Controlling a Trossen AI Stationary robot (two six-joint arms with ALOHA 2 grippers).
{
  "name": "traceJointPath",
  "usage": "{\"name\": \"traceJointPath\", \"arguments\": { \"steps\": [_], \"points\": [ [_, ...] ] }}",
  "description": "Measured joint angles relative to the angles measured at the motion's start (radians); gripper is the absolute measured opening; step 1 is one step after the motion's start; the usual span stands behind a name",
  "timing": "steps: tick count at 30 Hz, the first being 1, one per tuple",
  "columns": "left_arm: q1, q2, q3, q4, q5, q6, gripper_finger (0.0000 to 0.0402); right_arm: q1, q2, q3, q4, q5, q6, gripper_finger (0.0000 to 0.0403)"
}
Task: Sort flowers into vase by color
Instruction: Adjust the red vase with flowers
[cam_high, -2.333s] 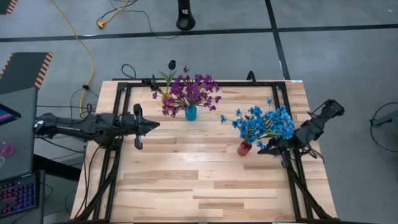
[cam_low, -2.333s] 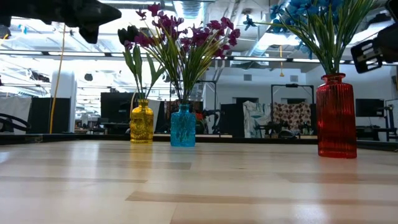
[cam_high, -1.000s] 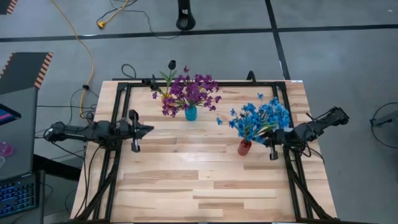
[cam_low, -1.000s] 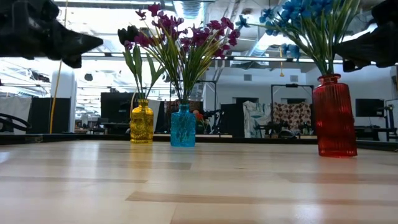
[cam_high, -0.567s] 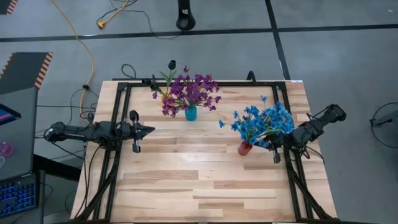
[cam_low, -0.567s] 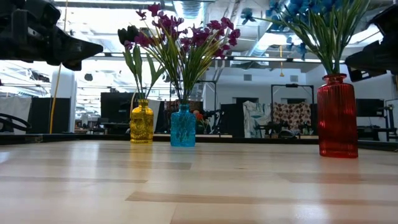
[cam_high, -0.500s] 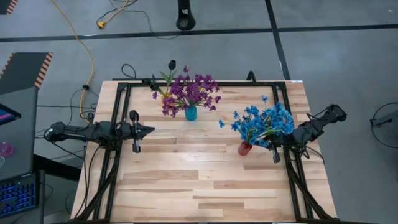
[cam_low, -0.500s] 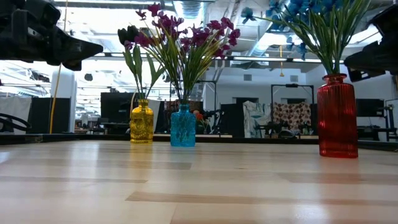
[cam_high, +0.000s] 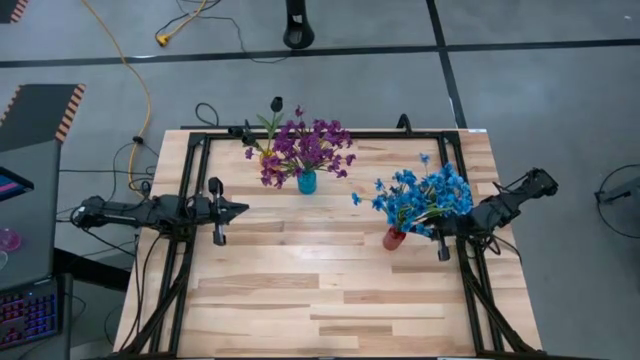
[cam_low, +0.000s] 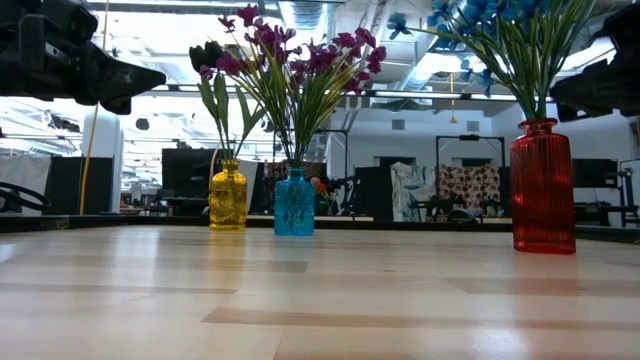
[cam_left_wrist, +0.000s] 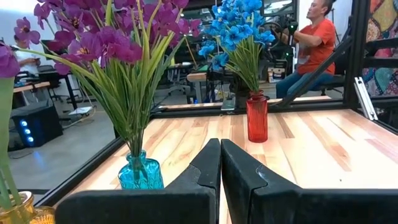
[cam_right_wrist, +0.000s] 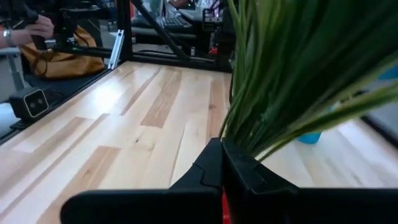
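Note:
Purple flowers stand with their stems in a blue vase at the table's far middle. Beside it a yellow vase holds a dark blossom. Blue flowers stand in a red vase at the right. My left gripper is shut and hovers level at the left edge, pointing across the table, apart from every vase. My right gripper is shut beside the red vase, its tips right at the green stems. My right gripper comes level from the table's right side, and its shut fingertips stand at the blue flowers' green stems, just above the red vase's mouth. Whether they touch the stems, I cannot tell.
A black metal frame runs round the table's far and side edges. The near half of the wooden top is bare. A person in an orange shirt sits beyond the table.
The red vase and its blue flowers, which leaned toward the table's left a second ago, stand upright again, with the blossoms swung back toward the right edge. My right gripper has swung slightly toward the far edge and is still shut.

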Motion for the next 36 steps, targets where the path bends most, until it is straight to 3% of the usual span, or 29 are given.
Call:
{"name": "traceJointPath", "arguments": {
  "steps": [5, 10, 26, 36],
  "points": [
    [0.000, 0.000, 0.000, 0.004, 0.000, -0.001, 0.0000, 0.000, 0.000, -0.002, 0.052, -0.018, -0.100, 0.0027],
    [0.000, 0.000, 0.000, 0.005, 0.000, -0.003, 0.0000, -0.024, 0.000, -0.019, 0.107, -0.135, -0.149, 0.0027],
    [0.000, 0.000, 0.000, 0.006, 0.002, -0.008, 0.0000, -0.223, 0.003, -0.032, 0.125, -0.191, -0.118, 0.0027],
    [0.000, 0.000, 0.000, -0.001, 0.002, -0.039, 0.0000, -0.253, 0.003, -0.032, 0.113, -0.267, -0.062, 0.0028]
  ]
}}
